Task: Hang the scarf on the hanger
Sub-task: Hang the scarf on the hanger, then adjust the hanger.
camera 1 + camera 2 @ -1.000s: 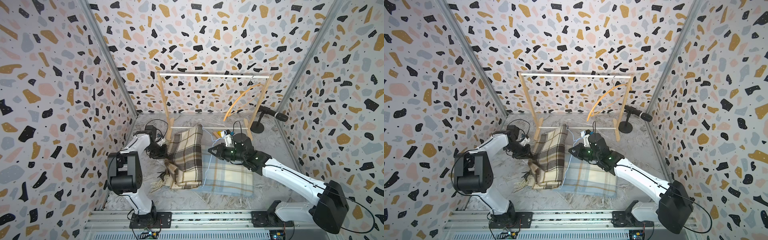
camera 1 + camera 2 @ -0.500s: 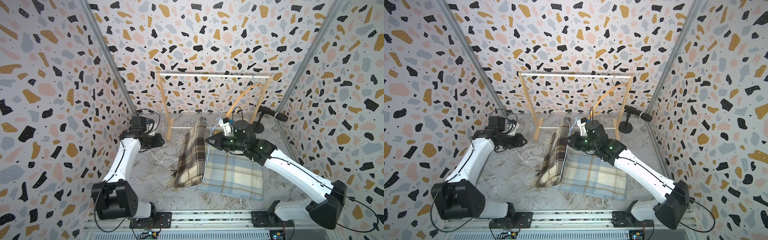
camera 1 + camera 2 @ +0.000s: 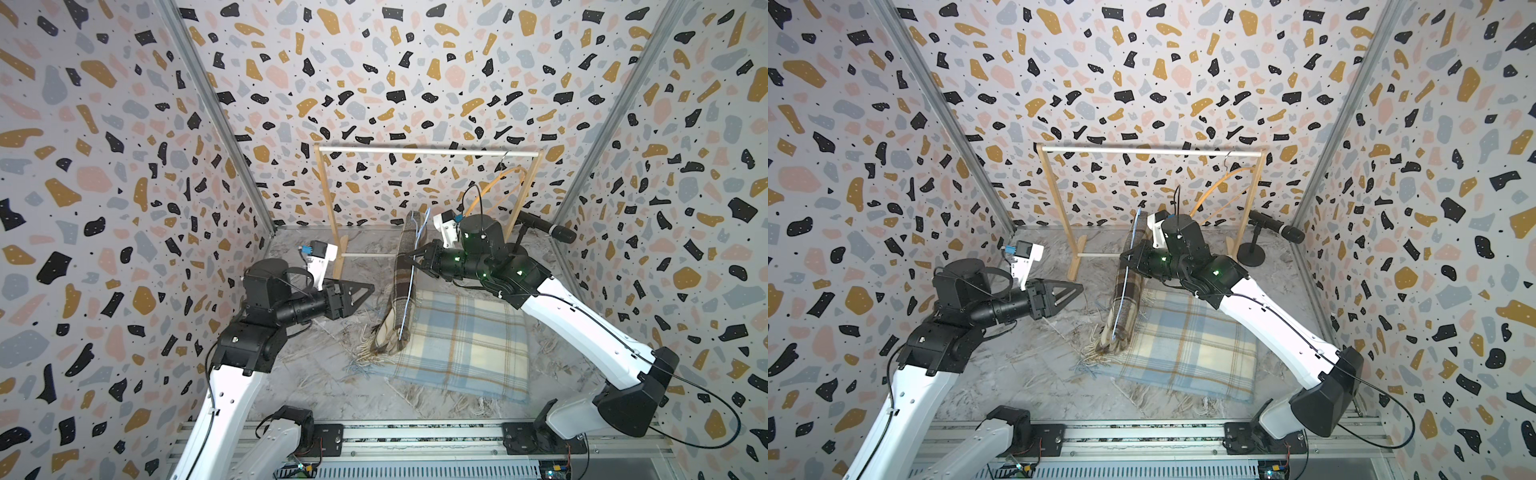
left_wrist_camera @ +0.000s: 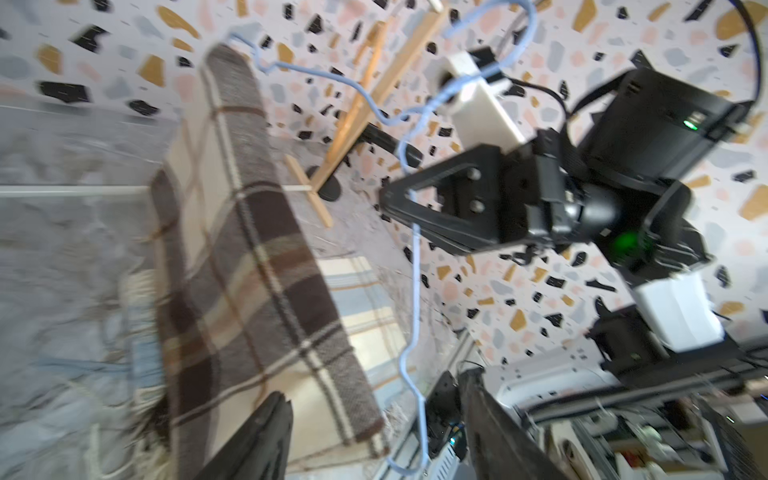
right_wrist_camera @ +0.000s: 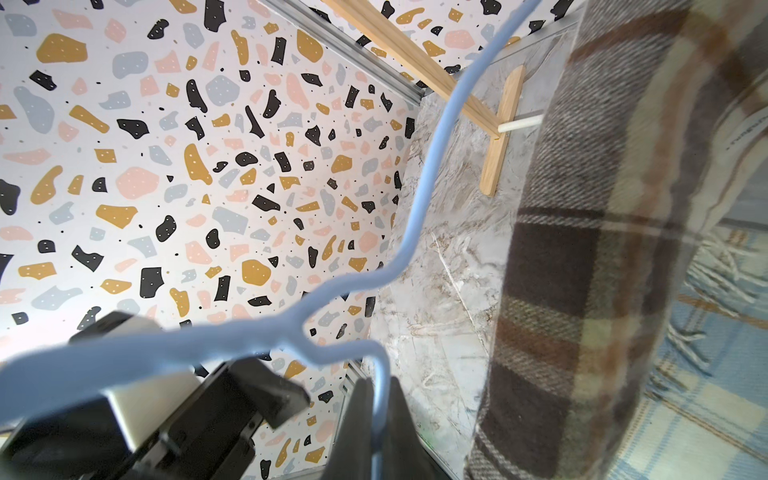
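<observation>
Right gripper (image 3: 409, 259) jaws clamped on blue hanger (image 3: 412, 286) wire; brown scarf (image 3: 395, 303) draped over hanger just beyond jaws, tail on blue plaid cloth (image 3: 461, 345); left gripper (image 3: 368, 289) jaws parted, empty, apart from scarf; draping looks done; maybe rack (image 3: 428, 152) next.

plaid scarf (image 3: 395, 299) (brown) over blue hanger (image 5: 426, 183)

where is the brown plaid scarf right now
In both top views the brown plaid scarf is draped over the light blue wire hanger in the right gripper, mid-scene before the wooden rack, its fringed end down by the blue plaid cloth.
</observation>
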Controlling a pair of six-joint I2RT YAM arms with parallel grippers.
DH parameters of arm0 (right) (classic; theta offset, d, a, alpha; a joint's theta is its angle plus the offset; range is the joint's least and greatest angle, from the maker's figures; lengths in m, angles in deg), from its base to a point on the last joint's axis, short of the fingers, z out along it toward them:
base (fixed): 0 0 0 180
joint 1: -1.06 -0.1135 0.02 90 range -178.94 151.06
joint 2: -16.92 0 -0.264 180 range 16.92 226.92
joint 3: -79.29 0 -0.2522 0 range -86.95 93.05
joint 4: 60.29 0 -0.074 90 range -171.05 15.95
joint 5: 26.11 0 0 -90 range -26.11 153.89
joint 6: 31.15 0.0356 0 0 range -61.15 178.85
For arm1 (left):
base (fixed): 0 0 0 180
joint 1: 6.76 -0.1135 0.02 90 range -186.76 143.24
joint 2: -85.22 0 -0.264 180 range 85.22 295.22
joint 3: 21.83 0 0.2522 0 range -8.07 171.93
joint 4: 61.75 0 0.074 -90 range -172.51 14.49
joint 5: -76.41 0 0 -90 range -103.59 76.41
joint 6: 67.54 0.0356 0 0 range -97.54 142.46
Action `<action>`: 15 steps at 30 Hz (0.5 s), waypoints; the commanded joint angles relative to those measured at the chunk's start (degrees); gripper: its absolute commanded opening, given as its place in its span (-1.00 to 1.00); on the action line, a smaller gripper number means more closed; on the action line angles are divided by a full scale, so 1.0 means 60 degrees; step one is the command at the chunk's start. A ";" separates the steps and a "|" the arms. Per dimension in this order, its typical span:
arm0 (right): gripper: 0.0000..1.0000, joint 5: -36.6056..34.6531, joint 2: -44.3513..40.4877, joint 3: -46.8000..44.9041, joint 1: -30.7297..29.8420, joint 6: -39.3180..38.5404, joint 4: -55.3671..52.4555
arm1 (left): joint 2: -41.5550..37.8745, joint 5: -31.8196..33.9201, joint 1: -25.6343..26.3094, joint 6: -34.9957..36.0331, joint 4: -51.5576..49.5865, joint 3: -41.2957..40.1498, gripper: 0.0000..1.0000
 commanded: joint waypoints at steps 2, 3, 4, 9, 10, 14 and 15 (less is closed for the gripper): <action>-1.00 0.0118 -0.0253 0.0617 -0.0012 -0.0159 0.0575 | 0.0482 0.0638 0.1224 -0.0736 0.1534 -0.0129 0.39; -1.00 0.0148 -0.0248 0.0624 -0.0012 -0.0121 0.0589 | 0.0711 0.0764 0.1362 -0.0721 0.1573 -0.0064 0.39; -1.00 0.0195 -0.0246 0.0639 -0.0012 -0.0098 0.0611 | 0.0943 0.0799 0.1566 -0.0719 0.1648 0.0010 0.39; -1.00 0.0211 -0.0321 0.0633 -0.0011 -0.0086 0.0641 | 0.1901 0.1239 0.2444 -0.0445 0.1768 0.0363 0.36; -1.00 0.0223 -0.0323 0.0633 -0.0012 -0.0068 0.0662 | 0.2049 0.1327 0.2566 -0.0404 0.1769 0.0398 0.34; -1.00 0.0291 -0.0308 0.0626 -0.0012 -0.0041 0.0799 | 0.2459 0.1261 0.2842 -0.0582 0.2142 0.0409 0.14; -1.00 0.0268 -0.0296 0.0625 -0.0012 -0.0079 0.0806 | 0.2533 0.1123 0.2881 -0.0698 0.2298 0.0409 0.05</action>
